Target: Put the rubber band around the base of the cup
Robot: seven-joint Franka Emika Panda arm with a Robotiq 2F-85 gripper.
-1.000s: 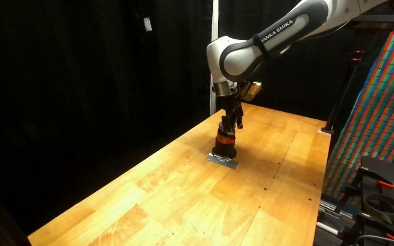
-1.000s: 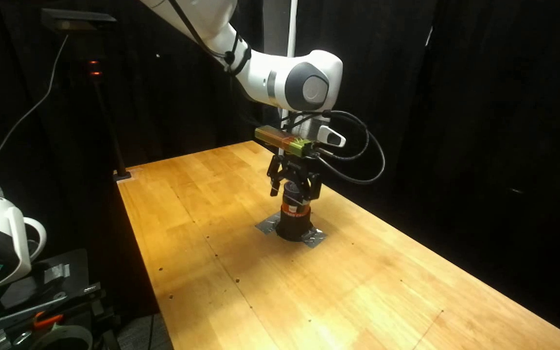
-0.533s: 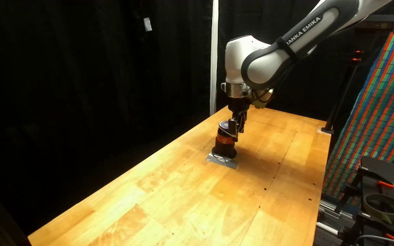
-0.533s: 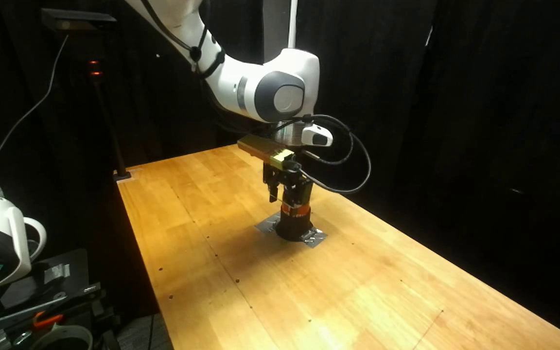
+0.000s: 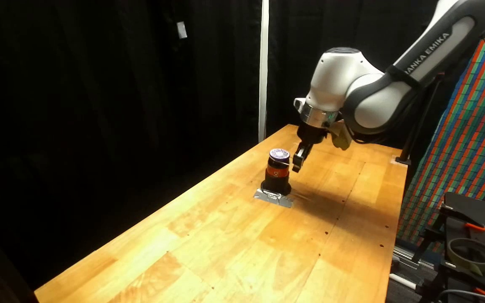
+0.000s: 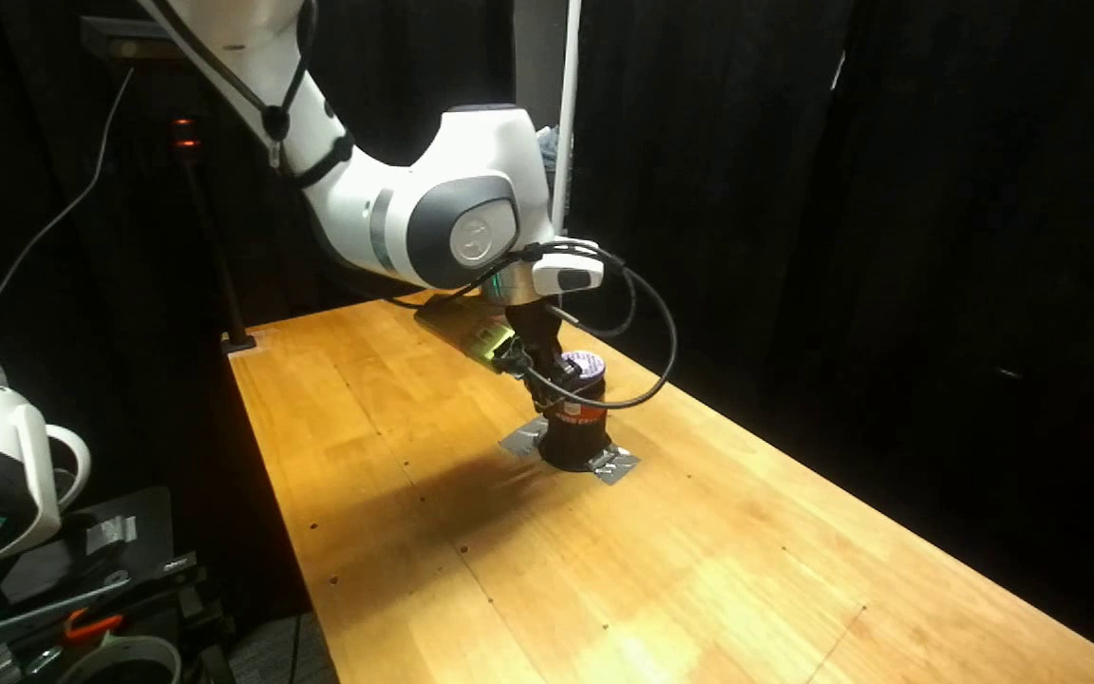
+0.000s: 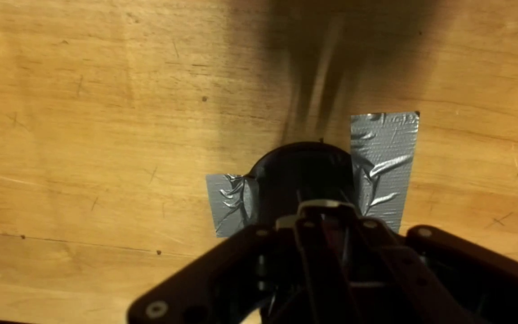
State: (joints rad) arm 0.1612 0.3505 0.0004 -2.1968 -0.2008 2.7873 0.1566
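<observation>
The cup (image 5: 277,184) stands upright on the table, dark, with an orange-red band around its middle and a pale patterned top. A thin pale line, seemingly the rubber band (image 5: 279,161), crosses the cup's upper part just under the top. Whether it still touches the fingers I cannot tell. My gripper (image 5: 297,165) is tilted beside the cup's upper part, its fingers drawn together. In an exterior view the gripper (image 6: 552,394) covers part of the cup (image 6: 574,442). The wrist view shows the shut gripper (image 7: 331,213) in front of the dark cup (image 7: 306,173).
Grey tape (image 7: 382,157) fixes the cup's base to the wooden table (image 5: 225,244) on both sides. A black side cart (image 5: 478,227) with a tape roll (image 5: 472,254) stands beside the table. A thin black post (image 6: 215,247) rises at a far corner.
My gripper has gone from spread fingers around the cup's top to shut. It has pulled off sideways and tilted, leaving the pale top in sight. The cup stays put.
</observation>
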